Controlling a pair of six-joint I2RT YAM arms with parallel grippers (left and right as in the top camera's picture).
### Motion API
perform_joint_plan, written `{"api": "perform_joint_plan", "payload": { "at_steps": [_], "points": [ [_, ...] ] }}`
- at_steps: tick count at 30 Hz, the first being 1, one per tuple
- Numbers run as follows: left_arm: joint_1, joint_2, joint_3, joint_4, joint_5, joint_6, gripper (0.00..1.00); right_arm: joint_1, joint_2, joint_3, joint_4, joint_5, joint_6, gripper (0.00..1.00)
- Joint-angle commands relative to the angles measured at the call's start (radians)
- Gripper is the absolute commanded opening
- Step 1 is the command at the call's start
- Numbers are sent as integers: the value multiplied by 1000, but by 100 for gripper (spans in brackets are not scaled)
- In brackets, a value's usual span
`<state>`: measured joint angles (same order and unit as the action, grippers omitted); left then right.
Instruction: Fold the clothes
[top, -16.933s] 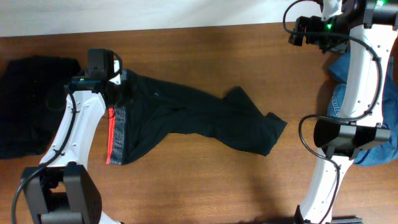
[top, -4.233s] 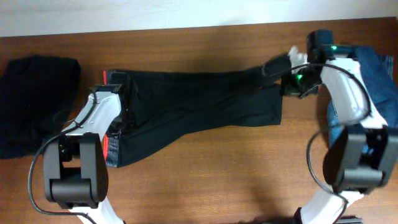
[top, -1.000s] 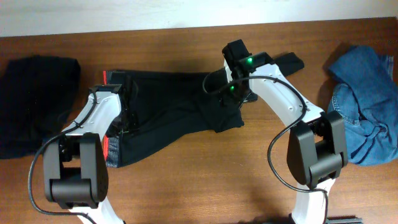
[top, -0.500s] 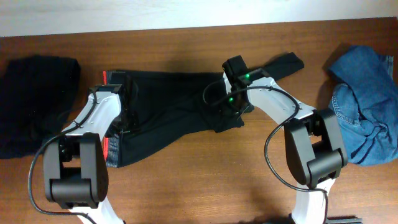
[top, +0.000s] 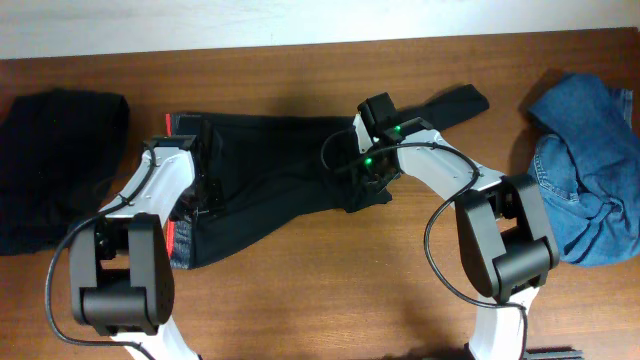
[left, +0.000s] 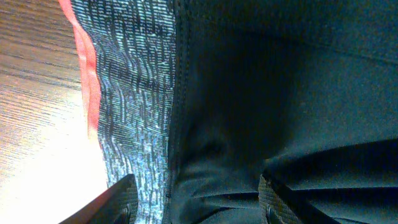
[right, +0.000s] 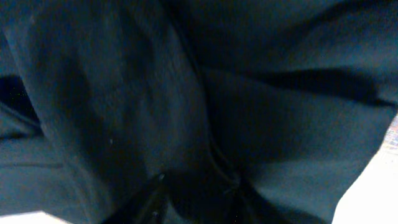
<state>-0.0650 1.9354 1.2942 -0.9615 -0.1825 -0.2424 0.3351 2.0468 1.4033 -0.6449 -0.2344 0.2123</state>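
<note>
Trousers (top: 270, 160) lie under left jaws, spread apart; right jaws' state is unclear.

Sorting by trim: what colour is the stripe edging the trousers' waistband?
Red stripe, clearest from left wrist.

no readable text, no labels, no numbers

robotics lab bench: a pair of white-and-black robot arms (top: 140, 200) (top: 452, 172) at a wooden table (top: 330, 290)
</note>
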Motion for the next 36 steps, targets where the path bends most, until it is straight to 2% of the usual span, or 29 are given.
{"api": "perform_joint_plan", "payload": {
  "at_steps": [1, 2, 4, 5, 14, 23, 28, 36],
  "points": [
    [2, -15, 17, -2, 11, 5, 62, 2, -30, 3, 3, -24, 6, 31],
    [2, -15, 17, -2, 11, 4, 62, 1, -31, 7, 2, -24, 6, 25],
    [2, -15, 17, -2, 11, 5, 62, -2, -32, 22, -6, -24, 6, 7],
    [2, -15, 17, -2, 11, 5, 62, -6, -32, 34, -16, -24, 6, 4],
    [2, -15, 17, -6, 11, 5, 62, -120, -44, 197, -228, 5, 3, 4],
    [2, -15, 17, -5, 11, 5, 62, -300, -49, 265, -431, 203, -81, 4],
    [2, -15, 17, -6, 11, 5, 62, -382, -49, 265, -472, 335, -86, 4],
    [2, -15, 17, -10, 11, 5, 62, -441, -49, 262, -478, 310, -111, 4]
  ]
}}
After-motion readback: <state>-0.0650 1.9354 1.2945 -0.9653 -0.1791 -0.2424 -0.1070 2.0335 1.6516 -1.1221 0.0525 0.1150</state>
